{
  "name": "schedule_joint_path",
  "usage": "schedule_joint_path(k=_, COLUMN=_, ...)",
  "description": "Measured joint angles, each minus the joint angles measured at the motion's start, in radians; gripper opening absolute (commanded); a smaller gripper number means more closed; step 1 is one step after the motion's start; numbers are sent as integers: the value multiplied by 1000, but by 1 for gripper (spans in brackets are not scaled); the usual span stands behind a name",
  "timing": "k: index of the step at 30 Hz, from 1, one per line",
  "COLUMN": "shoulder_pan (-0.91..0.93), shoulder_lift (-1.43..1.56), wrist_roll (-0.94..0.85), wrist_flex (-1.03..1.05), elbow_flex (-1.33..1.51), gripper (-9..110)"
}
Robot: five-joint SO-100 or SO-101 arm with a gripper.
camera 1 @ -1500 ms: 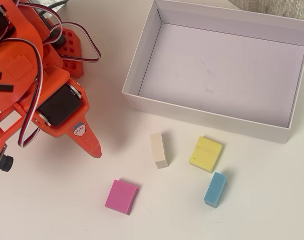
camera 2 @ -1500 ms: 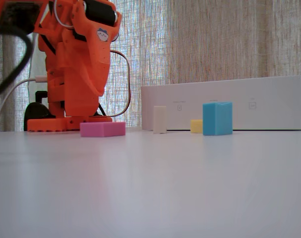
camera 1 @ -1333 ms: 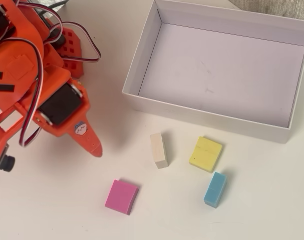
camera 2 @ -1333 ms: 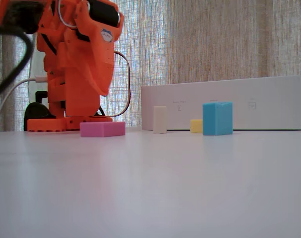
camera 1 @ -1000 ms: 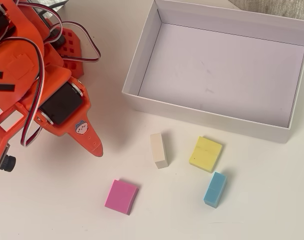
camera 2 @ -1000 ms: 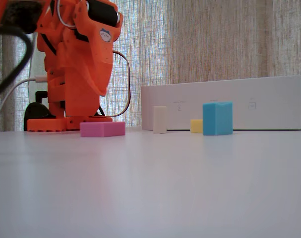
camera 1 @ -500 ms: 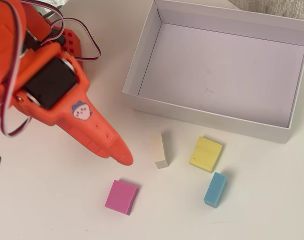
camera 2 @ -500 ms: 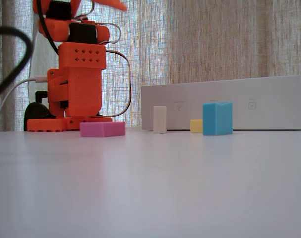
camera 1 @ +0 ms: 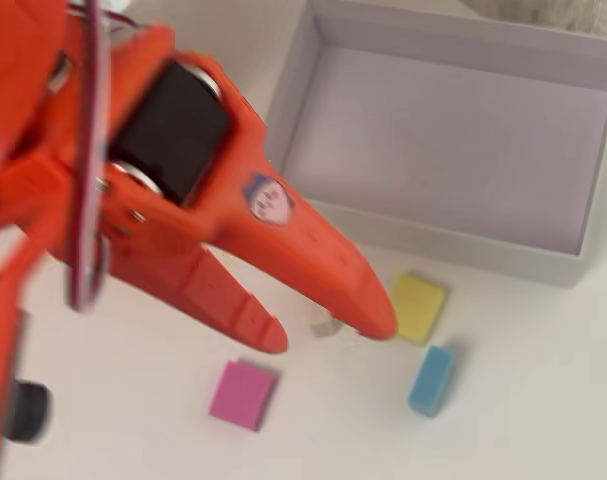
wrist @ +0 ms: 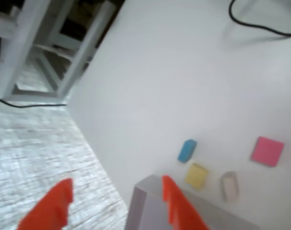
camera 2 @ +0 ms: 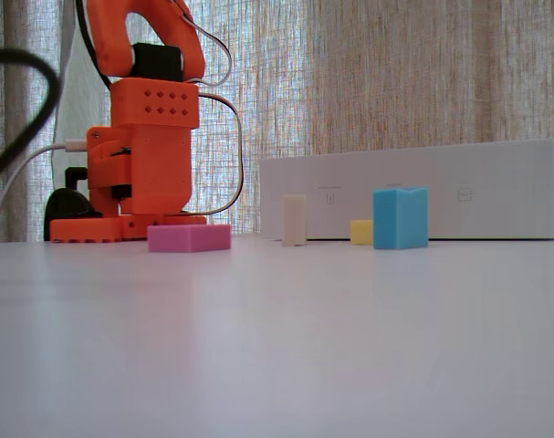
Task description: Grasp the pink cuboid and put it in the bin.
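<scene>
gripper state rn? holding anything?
Gripper: open, holding nothing. The pink block lies on the table, apart from the fingers.

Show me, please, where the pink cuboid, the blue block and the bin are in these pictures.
pink cuboid (camera 1: 242,395): overhead view, middle of its top face.
blue block (camera 2: 400,218): fixed view, its front face.
bin (camera 1: 453,241): overhead view, its near wall.

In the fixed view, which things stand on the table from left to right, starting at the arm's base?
Arm's base → pink cuboid → cream-white block → yellow block → blue block.
</scene>
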Motion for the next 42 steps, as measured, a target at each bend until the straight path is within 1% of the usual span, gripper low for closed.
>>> schedule_joint_path(k=4, shoulder_pan=31, shoulder_lift=-40, wrist_roll=-31, wrist_flex=64, elbow_flex=64, gripper=32)
schedule_joint_path(k=11, shoulder_pan=81, shoulder_lift=-43, wrist_roll=-37, wrist_flex=74, elbow_flex=273, gripper=32)
schedule_joint_path(k=18, shoulder_pan=173, shoulder_lift=-100, wrist_roll=-37, wrist_flex=5, elbow_flex=400, gripper=32)
schedule_joint_path(k=25, shoulder_pan=222, shoulder_lift=-175, wrist_roll=-49, wrist_flex=-57, elbow_flex=499, gripper=32)
schedule_joint_path(k=32, shoulder_pan=218, shoulder_lift=-193, wrist_roll=-55, wrist_flex=-135, elbow_flex=612, gripper=31)
schedule_joint_path(k=42, shoulder_pan=224, shoulder_lift=-318, wrist_roll=-55, wrist_flex=-242, elbow_flex=641, gripper=30)
